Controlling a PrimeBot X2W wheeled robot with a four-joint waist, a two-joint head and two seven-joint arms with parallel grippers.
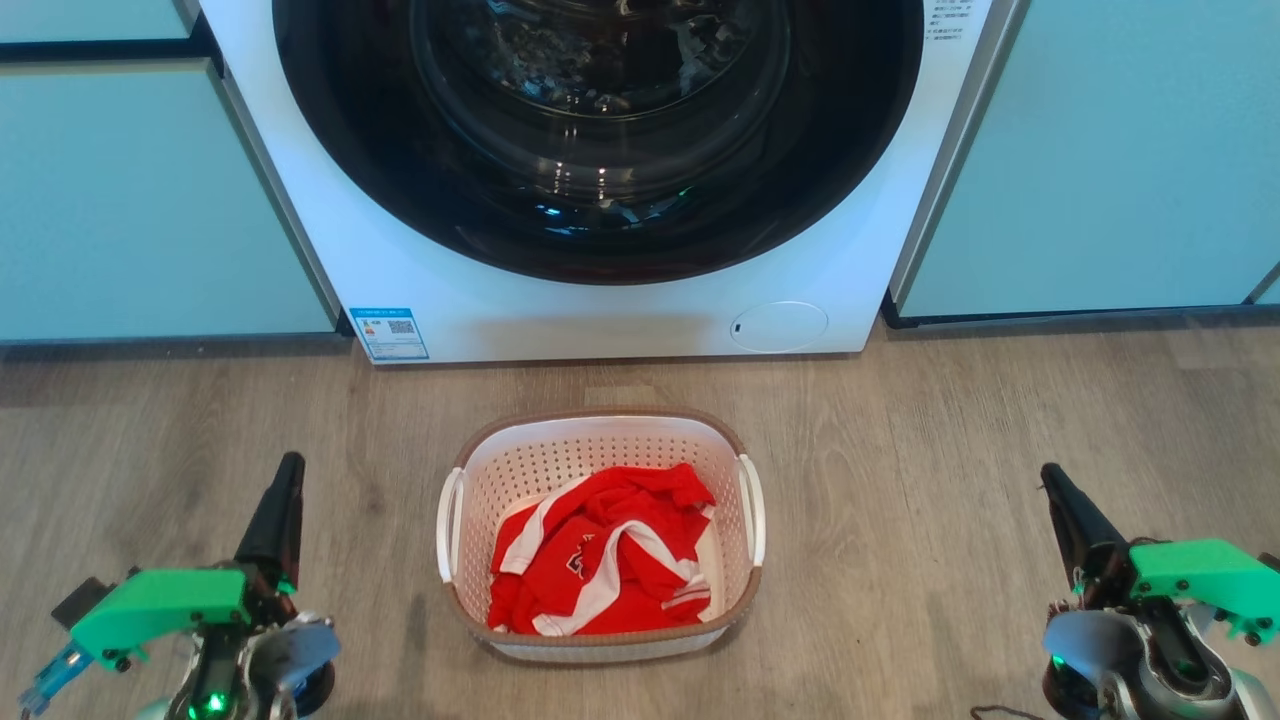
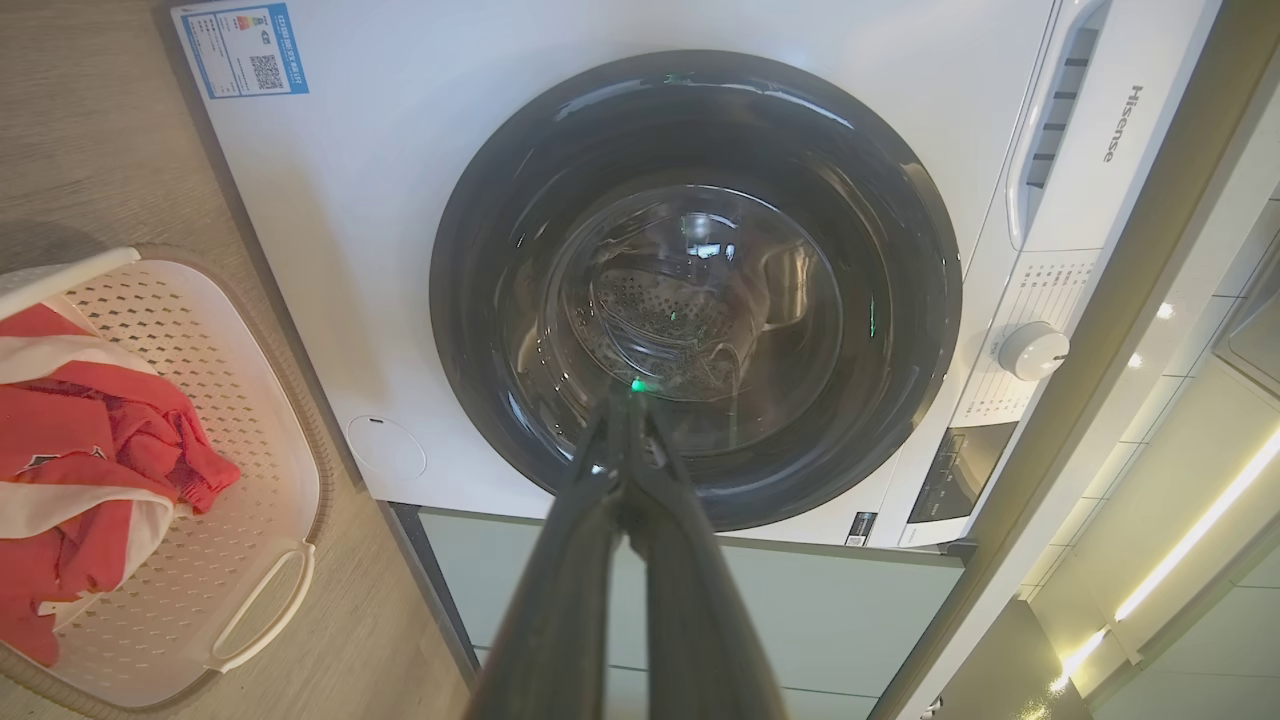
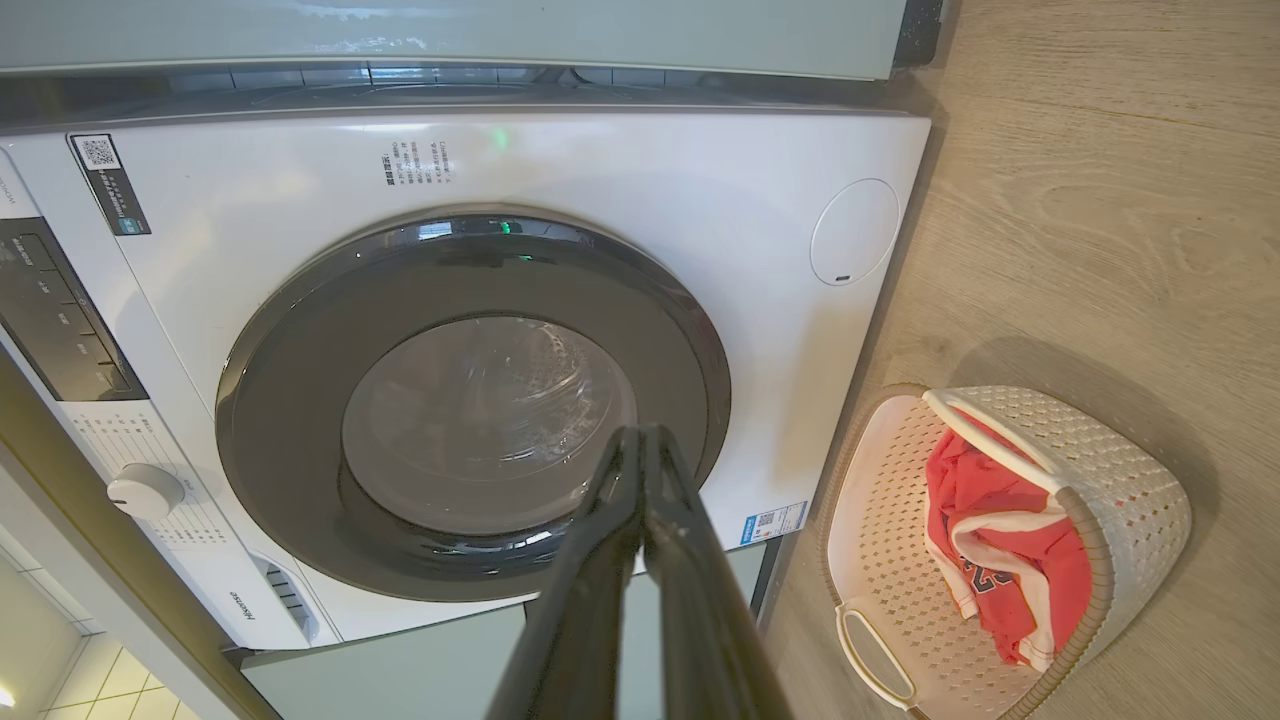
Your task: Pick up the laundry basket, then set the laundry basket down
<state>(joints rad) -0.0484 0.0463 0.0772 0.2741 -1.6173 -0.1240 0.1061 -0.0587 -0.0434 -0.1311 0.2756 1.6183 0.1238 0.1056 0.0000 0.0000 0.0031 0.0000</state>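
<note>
The laundry basket (image 1: 600, 440), white with perforated walls and a brown rim band, stands on the wood floor in front of the washer, with red and white clothes (image 1: 605, 565) inside. Its white handles sit on the left (image 1: 450, 525) and right (image 1: 752, 510) sides. My left gripper (image 1: 288, 465) is shut, well to the basket's left and apart from it. My right gripper (image 1: 1050, 473) is shut, far to its right. The left wrist view shows the basket (image 2: 255, 480) at its left edge, the right wrist view shows the basket (image 3: 1140, 490) at lower right. Both grippers (image 2: 628, 400) (image 3: 640, 435) hold nothing.
A white front-loading washer (image 1: 600, 310) with a dark round door (image 1: 600, 130) stands just behind the basket. Pale green cabinets flank it on the left (image 1: 140, 200) and right (image 1: 1110, 160). Wood floor (image 1: 900, 450) spreads around the basket on both sides.
</note>
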